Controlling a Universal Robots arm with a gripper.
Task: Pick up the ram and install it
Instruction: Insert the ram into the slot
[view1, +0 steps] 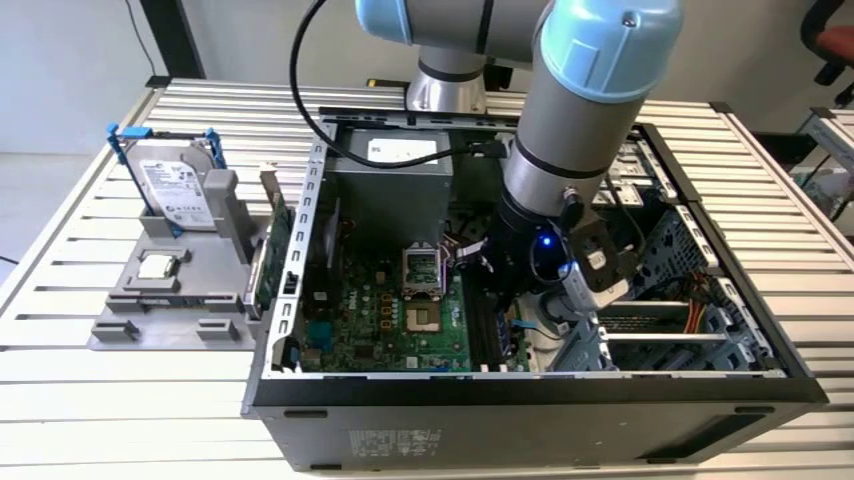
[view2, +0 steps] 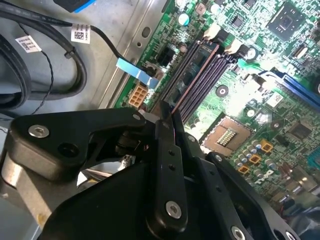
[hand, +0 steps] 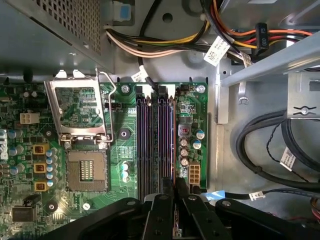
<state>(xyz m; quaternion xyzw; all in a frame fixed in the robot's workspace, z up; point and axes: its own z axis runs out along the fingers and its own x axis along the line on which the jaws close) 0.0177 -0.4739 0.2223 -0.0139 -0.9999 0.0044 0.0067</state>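
My gripper (hand: 173, 192): fingers narrow, holding the ram (hand: 173, 186) (only its thin edge shows).
Ram: upright above the memory slots (hand: 156, 142), beside the open processor socket (hand: 88, 171).

I see an open computer case (view1: 747, 385) on the slatted table (view1: 80, 400). Inside the case lies the green motherboard (view1: 387, 320), and its empty processor socket (hand: 87, 170) has the metal frame lifted. Outside the case, beside its wall, a grey holder (view1: 167, 300) carries a hard drive (view1: 174, 185), standing upright.
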